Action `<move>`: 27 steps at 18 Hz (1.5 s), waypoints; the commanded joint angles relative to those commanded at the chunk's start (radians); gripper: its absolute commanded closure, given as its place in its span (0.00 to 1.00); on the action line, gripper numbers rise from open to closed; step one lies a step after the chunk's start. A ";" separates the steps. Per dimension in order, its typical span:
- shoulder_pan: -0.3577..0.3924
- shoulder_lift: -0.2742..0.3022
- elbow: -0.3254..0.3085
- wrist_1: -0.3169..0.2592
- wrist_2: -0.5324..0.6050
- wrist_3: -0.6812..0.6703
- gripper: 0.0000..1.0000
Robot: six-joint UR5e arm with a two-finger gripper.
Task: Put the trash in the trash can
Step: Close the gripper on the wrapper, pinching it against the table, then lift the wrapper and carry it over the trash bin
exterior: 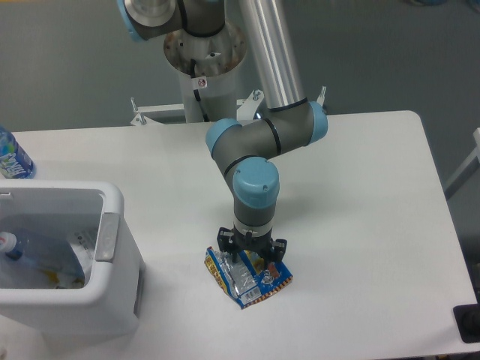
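From the fixed camera you see the white rectangular table filling most of the frame, its right edge running down the right side and its near edge along the bottom. To the right of the wrapper the tabletop lies bare out to that edge, and a strip of bare top separates the wrapper from the near edge. The crumpled blue foil snack wrapper with yellow-red print lies flat on the table at lower centre, its long axis running from upper left to lower right, the lower corner pointing toward the bottom edge. The two-finger gripper stands straight down on the wrapper's upper part, the black fingers either side of the foil; whether the jaws are clenched on it you cannot tell. The white rectangular plastic bin with rounded corners sits at the lower left, well apart from the wrapper, with bare table between. Inside it lies the crushed clear plastic bottle. An uncrushed bottle with a blue label stands at the left edge, behind the bin.
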 joint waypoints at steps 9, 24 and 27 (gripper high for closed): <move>-0.002 0.005 -0.005 0.000 0.000 0.000 0.65; 0.028 0.115 0.116 0.014 -0.228 -0.159 0.91; 0.025 0.117 0.233 0.015 -0.294 -0.309 0.91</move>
